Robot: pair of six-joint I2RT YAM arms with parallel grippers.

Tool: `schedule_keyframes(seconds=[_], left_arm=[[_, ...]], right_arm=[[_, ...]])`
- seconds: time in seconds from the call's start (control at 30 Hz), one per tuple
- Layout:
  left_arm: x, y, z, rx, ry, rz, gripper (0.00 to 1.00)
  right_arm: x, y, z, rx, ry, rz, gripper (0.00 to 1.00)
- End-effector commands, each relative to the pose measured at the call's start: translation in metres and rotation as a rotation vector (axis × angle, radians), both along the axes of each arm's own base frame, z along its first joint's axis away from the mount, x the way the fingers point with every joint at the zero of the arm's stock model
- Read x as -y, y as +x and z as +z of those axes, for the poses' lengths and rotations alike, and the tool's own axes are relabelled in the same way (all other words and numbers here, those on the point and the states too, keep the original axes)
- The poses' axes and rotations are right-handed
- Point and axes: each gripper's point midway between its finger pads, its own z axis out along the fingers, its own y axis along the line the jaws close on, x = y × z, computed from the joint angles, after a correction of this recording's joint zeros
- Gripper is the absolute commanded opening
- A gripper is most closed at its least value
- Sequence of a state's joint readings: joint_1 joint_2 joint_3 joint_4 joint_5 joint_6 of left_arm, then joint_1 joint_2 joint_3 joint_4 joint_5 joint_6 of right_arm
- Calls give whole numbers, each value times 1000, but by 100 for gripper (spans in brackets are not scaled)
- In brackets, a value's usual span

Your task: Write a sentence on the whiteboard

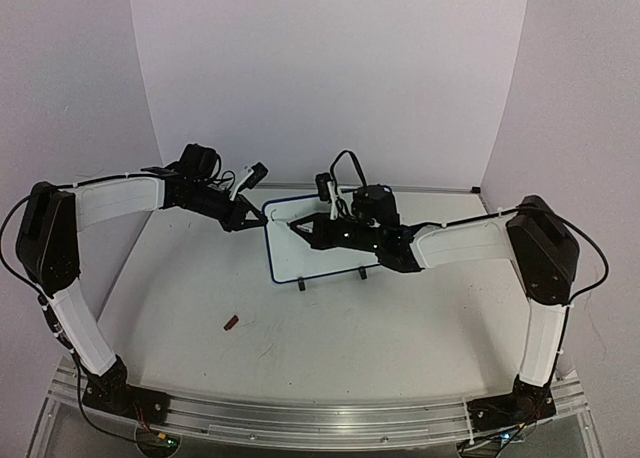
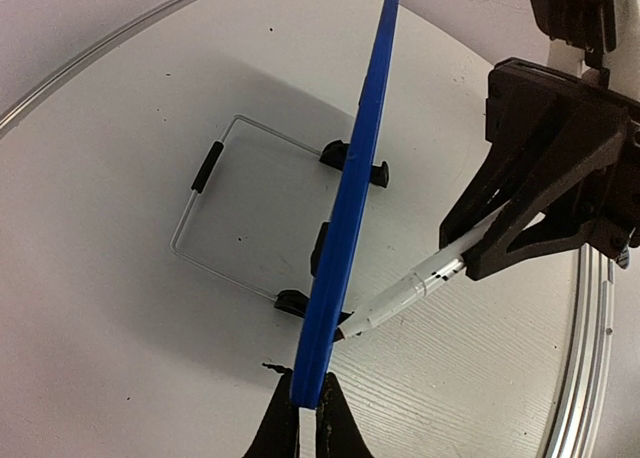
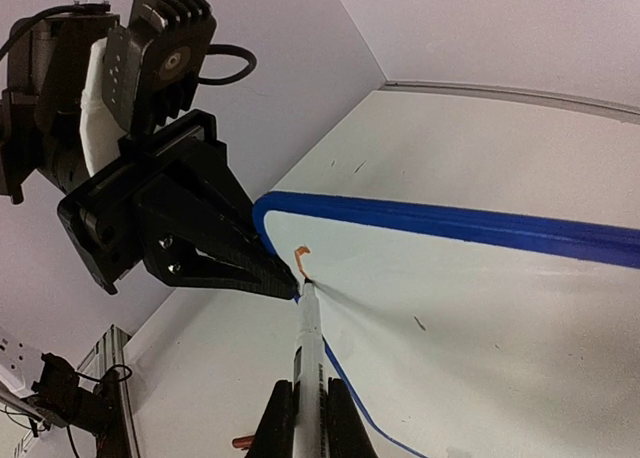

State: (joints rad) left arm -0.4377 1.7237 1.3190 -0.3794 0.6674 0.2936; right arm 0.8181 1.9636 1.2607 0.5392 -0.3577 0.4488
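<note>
The whiteboard (image 1: pixel 312 250) has a blue frame and stands tilted on black feet mid-table. My left gripper (image 1: pixel 258 216) is shut on its upper left edge; in the left wrist view the fingertips (image 2: pixel 308 408) pinch the blue frame (image 2: pixel 350 198). My right gripper (image 3: pixel 310 418) is shut on a white marker (image 3: pixel 310 343), whose tip touches the board near its top left corner. Of the sentence, only a short hooked orange stroke (image 3: pixel 300 258) shows just above the tip. The marker (image 2: pixel 410 293) and right gripper (image 2: pixel 478 263) appear in front of the board's face.
A small reddish-brown cap (image 1: pixel 231 324) lies on the table left of centre, near the front. The board's wire stand (image 2: pixel 200 228) reaches out behind it. A metal rail (image 1: pixel 320 418) runs along the near table edge. White walls close the back.
</note>
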Motion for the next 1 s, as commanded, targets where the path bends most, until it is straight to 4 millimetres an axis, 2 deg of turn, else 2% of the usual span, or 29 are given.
schedule_keyframes(seconds=[0.0,0.3,0.7,0.97], left_arm=[[6,-1,-2,15,12,-22,0],[6,-1,-3,14,12,-22,0],[6,0,-2,14,11,-21,0],[6,0,-3,11,12,-20,0]], right_arm=[[21,15,12,49,1,-121,0],[29,14,13,56,1,-148,0],[19,8,-13,-2,-21,-93,0],[15,6,-21,-18,-30,-70,0]])
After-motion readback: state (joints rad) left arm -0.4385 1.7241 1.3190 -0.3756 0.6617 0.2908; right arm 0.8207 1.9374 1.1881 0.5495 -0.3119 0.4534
